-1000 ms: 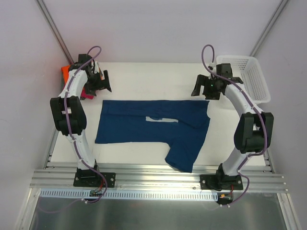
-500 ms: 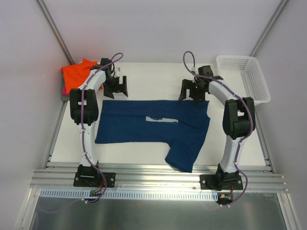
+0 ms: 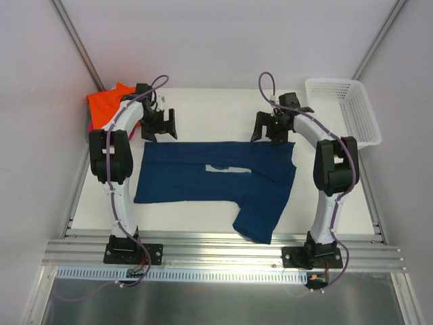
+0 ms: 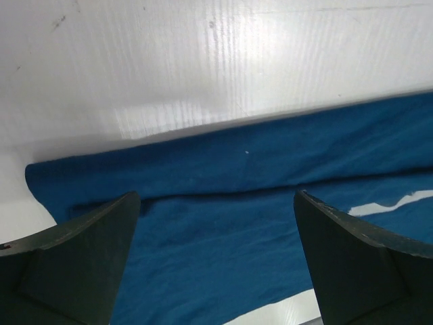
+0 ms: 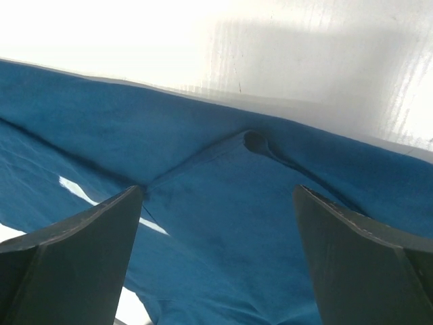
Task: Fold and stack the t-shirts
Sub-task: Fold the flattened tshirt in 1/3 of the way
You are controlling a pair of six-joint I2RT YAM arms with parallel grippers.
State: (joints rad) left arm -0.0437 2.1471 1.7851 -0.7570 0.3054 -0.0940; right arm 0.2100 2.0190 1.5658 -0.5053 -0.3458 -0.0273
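Note:
A navy blue t-shirt (image 3: 216, 179) lies partly folded across the middle of the table, one part hanging down toward the front edge, a thin pale strip of print showing. My left gripper (image 3: 160, 126) hovers open just past the shirt's far left corner. My right gripper (image 3: 272, 128) hovers open above the far right edge. Both wrist views show wide-apart fingers with only navy cloth (image 4: 223, 230) (image 5: 223, 244) beneath them and nothing held. A bright orange tee (image 3: 108, 101) sits folded at the far left on a pink one (image 3: 90, 126).
A white lattice basket (image 3: 345, 108) stands at the far right corner. Metal rails (image 3: 223, 247) run along the table's near edge by the arm bases. Walls close in the left, right and back.
Both arms swung inward from the outer sides toward the shirt's far edge. The left arm moved off the orange tee, which now shows. Both grippers stayed open.

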